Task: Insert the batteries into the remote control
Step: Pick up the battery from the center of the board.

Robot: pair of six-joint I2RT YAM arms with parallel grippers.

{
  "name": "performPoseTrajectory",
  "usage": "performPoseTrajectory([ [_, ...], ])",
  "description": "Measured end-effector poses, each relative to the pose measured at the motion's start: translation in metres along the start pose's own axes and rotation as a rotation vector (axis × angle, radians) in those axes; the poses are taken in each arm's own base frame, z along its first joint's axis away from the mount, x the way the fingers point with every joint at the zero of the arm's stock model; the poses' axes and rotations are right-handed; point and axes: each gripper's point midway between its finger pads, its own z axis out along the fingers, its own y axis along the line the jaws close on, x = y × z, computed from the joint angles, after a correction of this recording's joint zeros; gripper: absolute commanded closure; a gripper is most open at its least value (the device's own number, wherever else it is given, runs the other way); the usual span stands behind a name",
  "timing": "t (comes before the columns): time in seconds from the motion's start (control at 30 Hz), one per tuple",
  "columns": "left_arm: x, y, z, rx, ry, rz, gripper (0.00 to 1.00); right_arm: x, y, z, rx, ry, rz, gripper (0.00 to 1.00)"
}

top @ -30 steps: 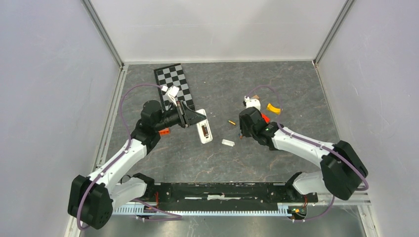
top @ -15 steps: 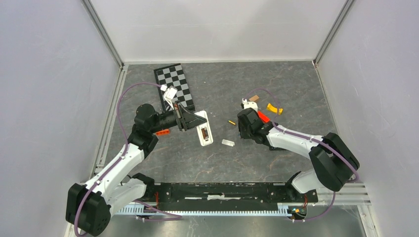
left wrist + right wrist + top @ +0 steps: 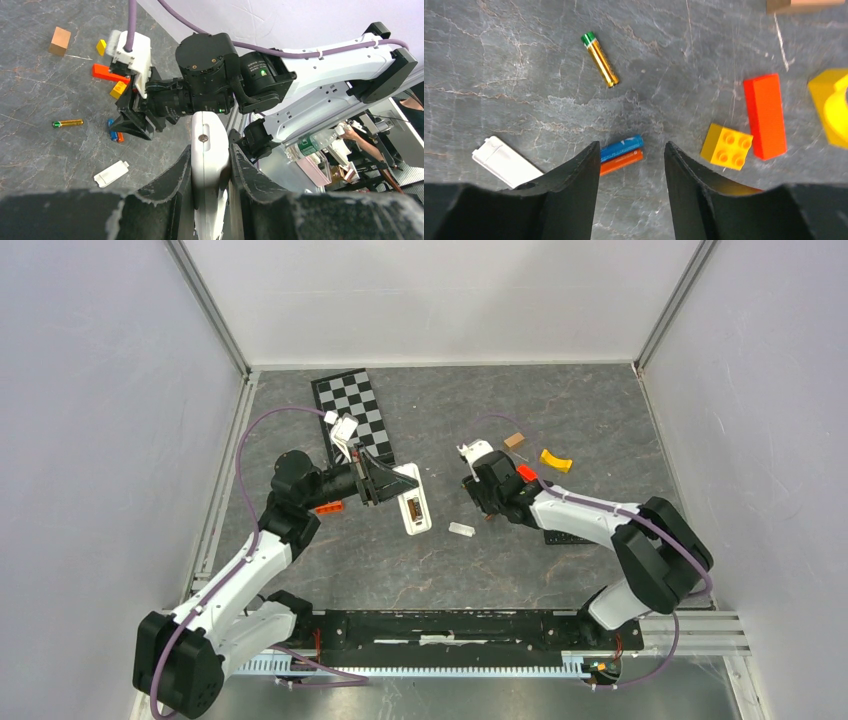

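Right gripper (image 3: 632, 150) is held with fingers apart, and the blue battery (image 3: 622, 146) and orange battery (image 3: 621, 163) are seen lying side by side, touching, in the gap between them, nearer one finger. The gold battery (image 3: 600, 59) is seen well ahead of the fingertips. The remote control (image 3: 210, 131) is clamped in the left gripper (image 3: 210, 165).

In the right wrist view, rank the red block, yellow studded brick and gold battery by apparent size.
Largest: red block.
Next: yellow studded brick.
Smallest: gold battery, about as long as the brick but much slimmer.
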Motion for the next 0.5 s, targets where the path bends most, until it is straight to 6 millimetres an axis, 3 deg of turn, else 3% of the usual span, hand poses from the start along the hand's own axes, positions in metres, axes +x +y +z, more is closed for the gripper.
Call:
performPoseTrajectory([
  [0.3, 0.002, 0.001, -0.001, -0.016, 0.004, -0.014, 0.98, -0.025, 0.012, 0.033, -0.062, 0.006, -0.172, 0.43],
  [0.5, 0.002, 0.002, -0.004, -0.033, -0.002, -0.020, 0.98, -0.026, 0.017, 0.051, -0.105, 0.031, -0.204, 0.47],
])
